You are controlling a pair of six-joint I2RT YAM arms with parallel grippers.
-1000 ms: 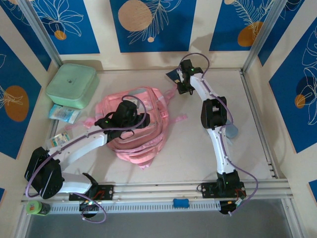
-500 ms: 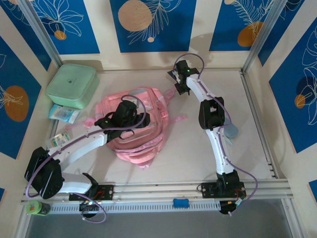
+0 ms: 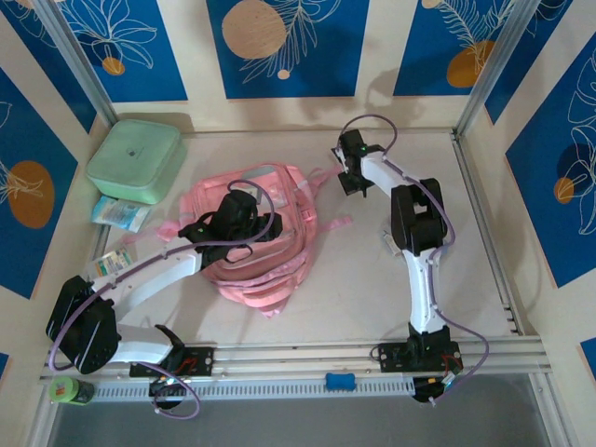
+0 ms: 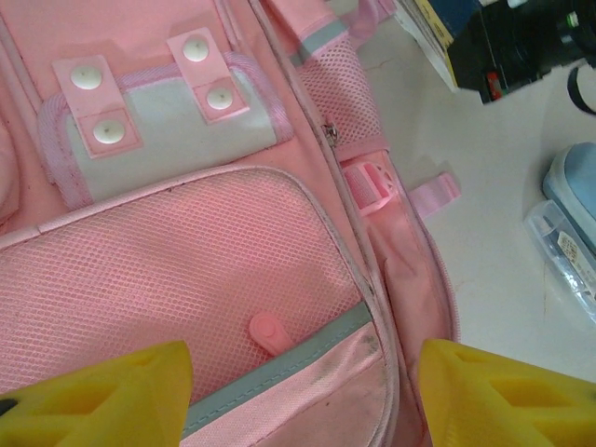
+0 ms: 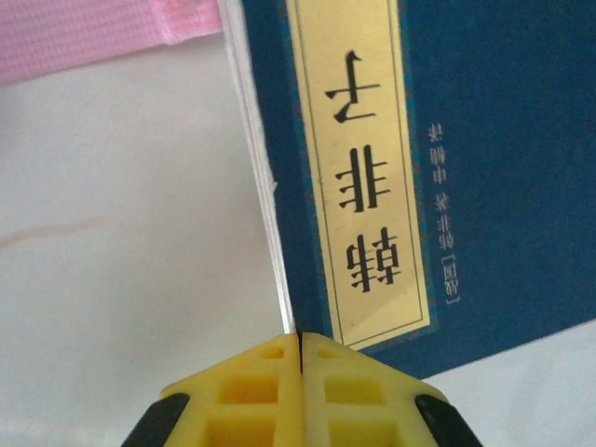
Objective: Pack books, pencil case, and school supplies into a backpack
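The pink backpack (image 3: pixel 256 237) lies flat mid-table. My left gripper (image 3: pixel 265 223) hovers just over it, open, its yellow fingertips (image 4: pixel 102 396) either side of a mesh front pocket (image 4: pixel 177 270) with nothing between them. My right gripper (image 3: pixel 349 177) is at the far side by a pink strap (image 5: pixel 88 37). It is shut, and the corner of a dark navy book (image 5: pixel 484 168) with a pale title label runs into the seam of its fingertips (image 5: pixel 300 386). The left wrist view shows book edges (image 4: pixel 424 28) beside that gripper.
A mint-green box (image 3: pixel 135 160) sits at the far left with a packet (image 3: pixel 121 212) in front of it. Right of the backpack the left wrist view shows a blue object (image 4: pixel 570 177) and a clear case (image 4: pixel 563 251). A metal rail (image 3: pixel 307 354) borders the near edge.
My right gripper closed at the navy book, then moved right and slightly nearer; the book no longer shows at its earlier spot. The left arm stayed over the backpack.
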